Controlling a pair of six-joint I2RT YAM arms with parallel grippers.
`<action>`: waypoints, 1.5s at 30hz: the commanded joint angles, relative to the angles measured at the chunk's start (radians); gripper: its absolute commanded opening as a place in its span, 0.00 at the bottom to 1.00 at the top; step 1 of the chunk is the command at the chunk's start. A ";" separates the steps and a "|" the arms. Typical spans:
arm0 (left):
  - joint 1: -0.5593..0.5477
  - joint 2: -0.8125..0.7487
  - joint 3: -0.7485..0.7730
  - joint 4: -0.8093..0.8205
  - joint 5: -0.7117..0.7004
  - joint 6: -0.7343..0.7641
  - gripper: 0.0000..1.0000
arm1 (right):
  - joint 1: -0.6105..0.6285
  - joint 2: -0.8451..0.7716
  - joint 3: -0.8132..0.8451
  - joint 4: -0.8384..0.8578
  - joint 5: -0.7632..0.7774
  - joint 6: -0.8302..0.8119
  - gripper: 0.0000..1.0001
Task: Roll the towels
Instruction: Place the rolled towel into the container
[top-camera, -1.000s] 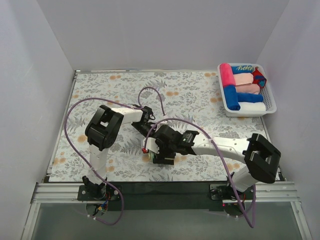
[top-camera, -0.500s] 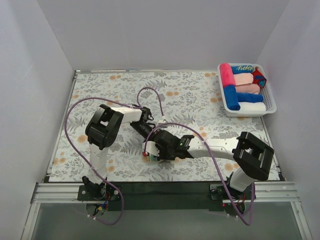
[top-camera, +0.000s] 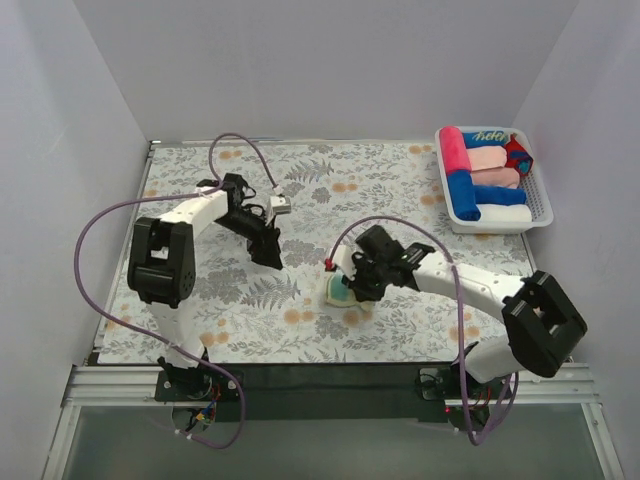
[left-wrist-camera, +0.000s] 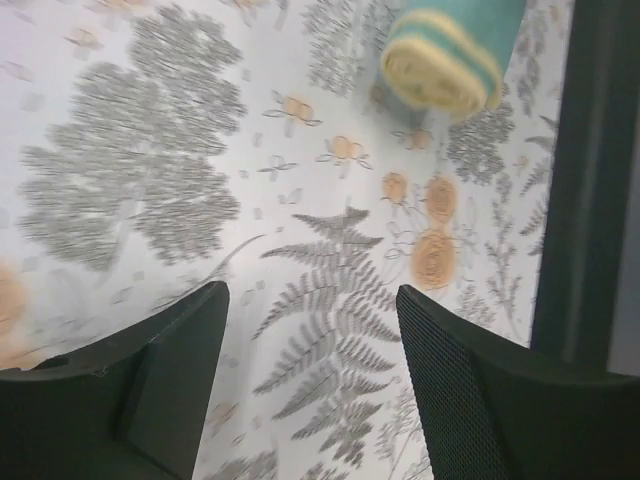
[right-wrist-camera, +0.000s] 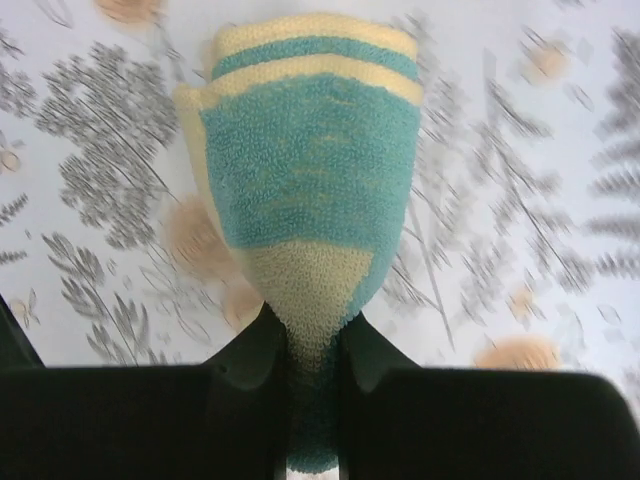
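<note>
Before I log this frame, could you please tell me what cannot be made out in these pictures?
- Top view: the right end effector covers part of the rolled towel, hiding its full shape.
- Left wrist view: the top edge cuts off the towel's far end.
- Right wrist view: the towel's pinched tip vanishes between the fingers.
- Top view: towels in the basket overlap; count unclear.

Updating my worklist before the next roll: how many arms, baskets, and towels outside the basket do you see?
2 arms: left arm, right arm
1 basket
1 towel outside the basket
Total: 4
</note>
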 joint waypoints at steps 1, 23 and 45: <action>0.001 -0.136 0.089 0.041 -0.061 -0.009 0.64 | -0.161 -0.106 0.117 -0.138 -0.122 -0.027 0.01; 0.004 -0.329 -0.070 0.250 -0.006 -0.224 0.83 | -1.219 0.337 1.023 -0.494 -0.243 0.050 0.01; 0.004 -0.331 -0.093 0.265 0.003 -0.258 0.83 | -1.185 0.435 0.839 -0.359 -0.051 0.140 0.01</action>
